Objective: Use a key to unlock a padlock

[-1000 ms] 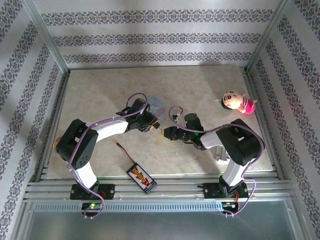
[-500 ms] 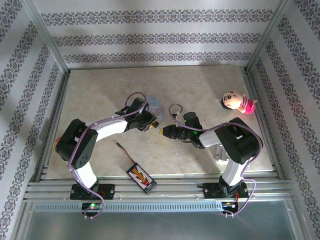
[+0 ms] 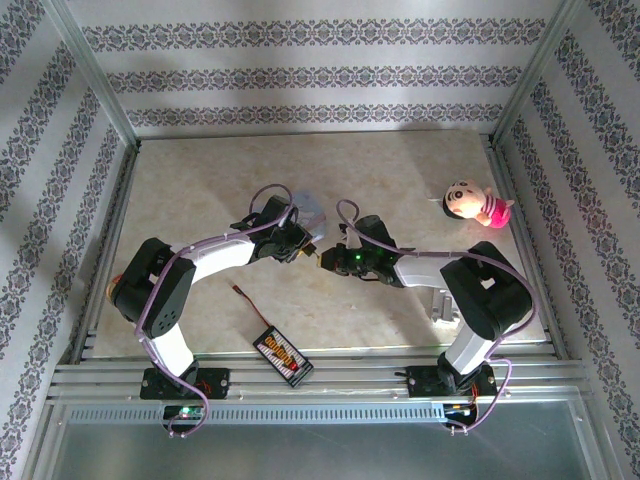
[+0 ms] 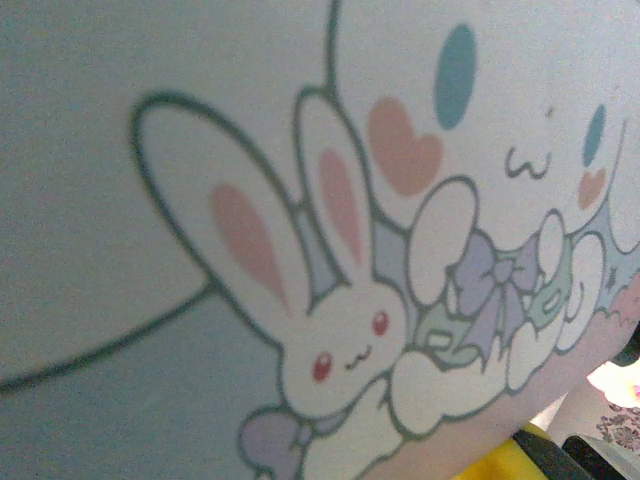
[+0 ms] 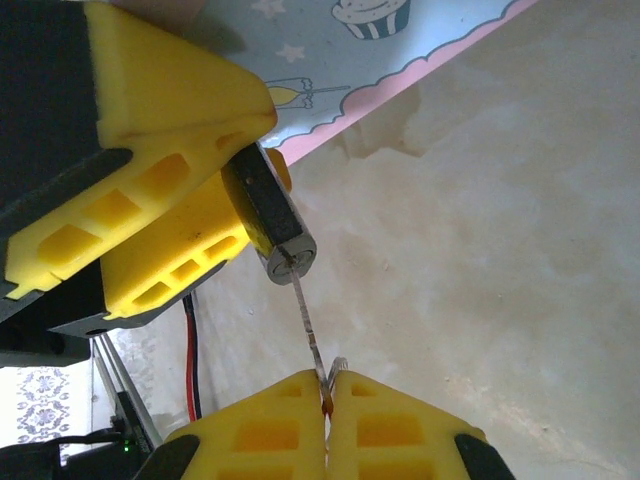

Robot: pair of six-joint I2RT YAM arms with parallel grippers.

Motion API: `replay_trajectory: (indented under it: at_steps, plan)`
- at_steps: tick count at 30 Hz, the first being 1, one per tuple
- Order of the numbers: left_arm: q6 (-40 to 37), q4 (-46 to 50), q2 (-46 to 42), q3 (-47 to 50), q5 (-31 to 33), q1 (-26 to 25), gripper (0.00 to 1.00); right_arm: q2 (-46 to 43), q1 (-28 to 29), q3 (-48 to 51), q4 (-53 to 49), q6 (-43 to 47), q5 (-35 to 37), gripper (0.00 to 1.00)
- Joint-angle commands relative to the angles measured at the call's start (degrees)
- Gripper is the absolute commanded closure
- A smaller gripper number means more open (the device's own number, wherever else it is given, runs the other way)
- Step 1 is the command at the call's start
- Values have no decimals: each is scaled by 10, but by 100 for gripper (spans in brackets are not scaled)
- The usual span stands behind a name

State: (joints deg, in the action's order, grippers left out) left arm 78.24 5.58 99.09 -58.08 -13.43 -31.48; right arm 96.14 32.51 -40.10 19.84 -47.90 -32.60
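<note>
In the right wrist view my right gripper (image 5: 327, 385) is shut on the key (image 5: 308, 325), a thin silvery blade. The blade's tip sits at the keyhole in the silvery end face of the padlock (image 5: 268, 215). The dark padlock body is clamped between the yellow fingers (image 5: 170, 110) of my left gripper, and its shackle is hidden. From above, the left gripper (image 3: 306, 246) and the right gripper (image 3: 325, 259) meet tip to tip at mid-table. The light-blue cartoon tin (image 3: 310, 212) lies just behind them, and its printed lid (image 4: 200, 150) is close under the left wrist camera.
A black battery pack lies near the front edge, its red and black lead (image 5: 190, 360) running below the left fingers. A small doll (image 3: 472, 204) lies at the right. Metal frame rails border the table on all sides.
My right gripper has moved left toward the left one, bringing the key's tip up to the padlock. The left arm has barely shifted.
</note>
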Motion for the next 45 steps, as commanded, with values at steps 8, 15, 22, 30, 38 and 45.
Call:
replay_trajectory:
  at_steps: [8, 15, 22, 30, 38, 45]
  plan:
    - [1, -1, -7, -8, -20, -1, 100, -17, -11, -12, 0, 19, -83, 100]
    - [7, -4, -6, -14, -56, 4, 100, -14, -29, -3, 22, 62, -145, 100]
    - [4, 10, -18, -8, -107, 12, 100, -16, -50, 12, 58, 77, -168, 100]
    - [8, 33, -30, -1, -119, 13, 100, -10, -57, 25, 108, 64, -174, 100]
    - [15, 29, -34, 4, -106, 13, 100, -28, -41, 27, 121, 32, -122, 100]
    - [13, 30, -37, 8, -109, 13, 100, -47, -49, 37, 136, -28, -98, 100]
